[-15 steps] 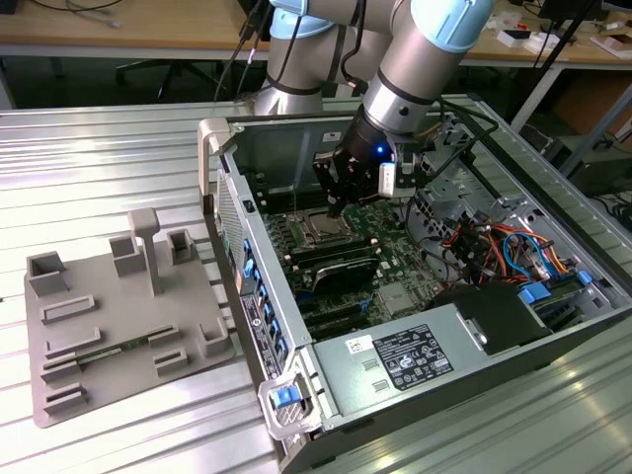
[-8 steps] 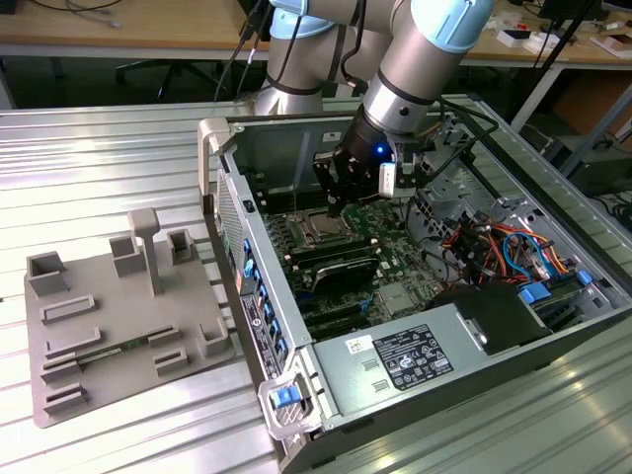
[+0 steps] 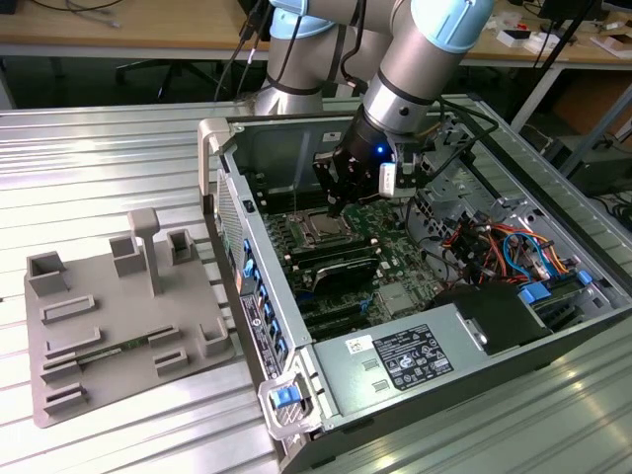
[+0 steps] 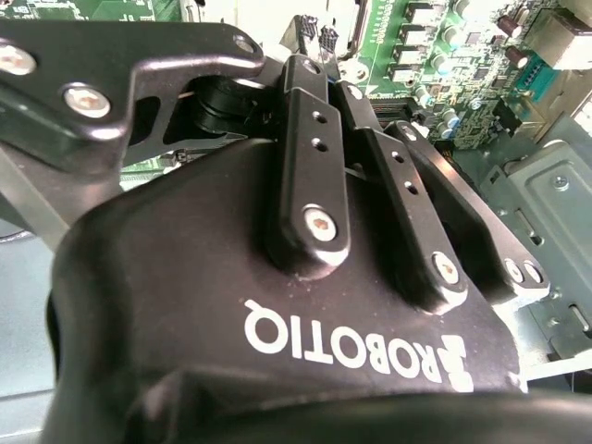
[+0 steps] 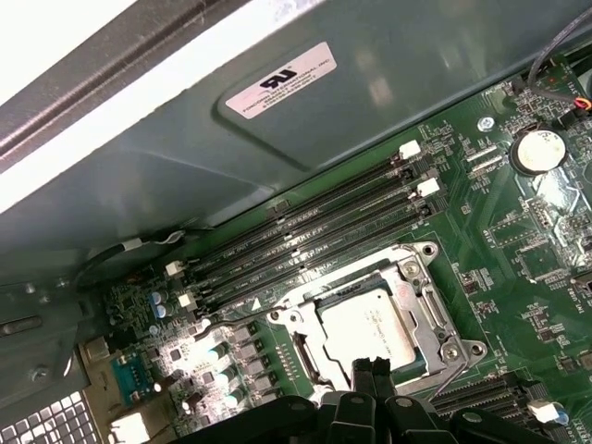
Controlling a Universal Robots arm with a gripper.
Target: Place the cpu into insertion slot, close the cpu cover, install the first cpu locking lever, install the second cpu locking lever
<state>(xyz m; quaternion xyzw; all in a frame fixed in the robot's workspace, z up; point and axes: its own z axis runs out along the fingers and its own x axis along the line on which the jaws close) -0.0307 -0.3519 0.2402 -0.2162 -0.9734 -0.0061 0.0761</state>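
Two jaws, tips together, just over the seated cpu (image 5: 365,326)

cpu (image 5: 368,326): first wrist view, one edge under the gripper (image 5: 372,372) tips.
cpu cover (image 5: 427,305): same side hidden; latching unreadable.
locking lever (image 5: 451,377): end hidden beneath the gripper.
motherboard (image 4: 444,55): second wrist view, mostly behind the gripper.
exterior view: gripper covers the cpu's 1 o'clock corner; locking lever too small to tell.

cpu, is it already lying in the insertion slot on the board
Yes, in the first wrist view the cpu lies flat inside the silvery-rimmed insertion slot on the green board.
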